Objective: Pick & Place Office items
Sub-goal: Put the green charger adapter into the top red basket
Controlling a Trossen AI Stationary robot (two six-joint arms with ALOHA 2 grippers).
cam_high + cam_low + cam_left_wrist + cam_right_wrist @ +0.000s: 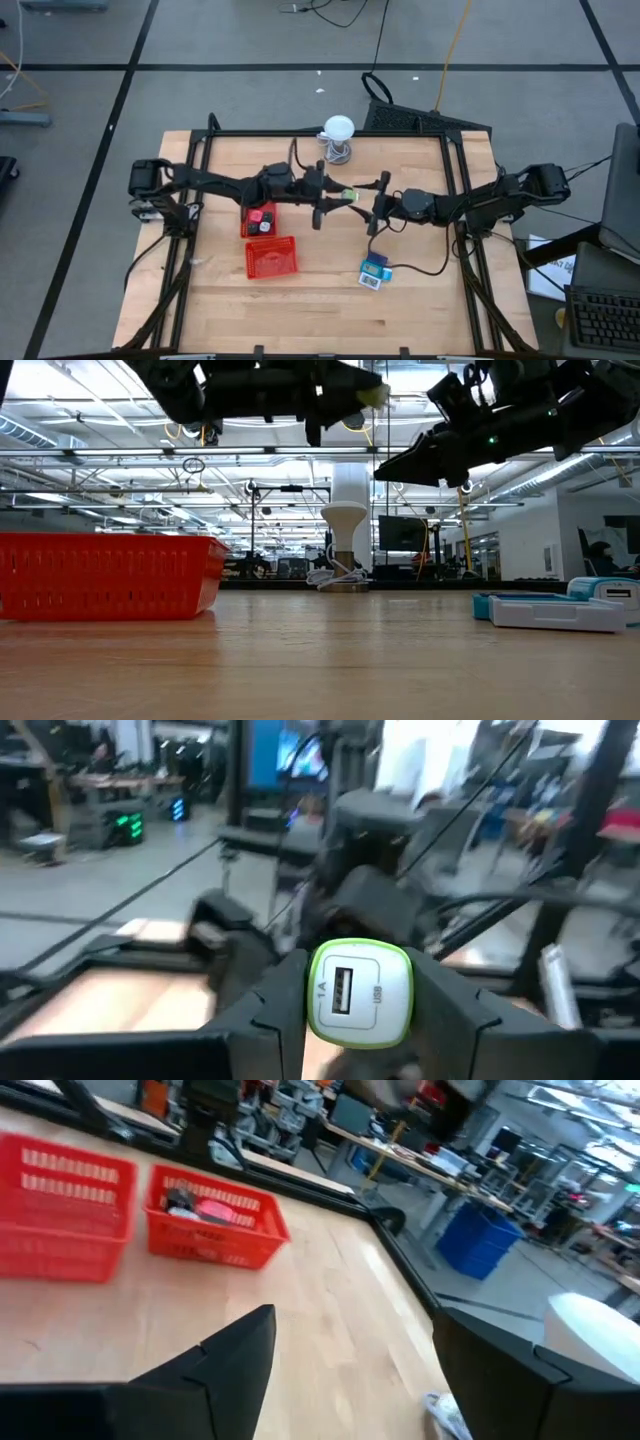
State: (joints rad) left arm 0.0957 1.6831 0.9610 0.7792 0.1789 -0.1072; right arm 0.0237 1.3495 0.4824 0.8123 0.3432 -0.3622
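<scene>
A small white USB charger with a green rim (360, 992) hangs above the middle of the table, and my left gripper (340, 196) is shut on it. My right gripper (378, 205) stands open just to the right of it, somewhat lower, with nothing between its fingers (232, 1360). A teal-blue packet with a white label (374, 270) lies flat on the table, nearer the front edge. One red mesh tray (262, 218) holds red, pink and black pieces. My left gripper pinches the charger's two opposite sides (312, 995) between its two fingers (265, 1010). The fingers lie level and point toward the table's right. The charger is lifted clear of the table (372, 397), with its USB face toward the wrist camera.
A second red mesh tray (271, 257) stands just in front of the filled one. A white lamp-like thing on a solid stand (339, 130) sits at the far edge. Black frame rails (455, 170) run along the table's sides. A cable hangs from my right arm.
</scene>
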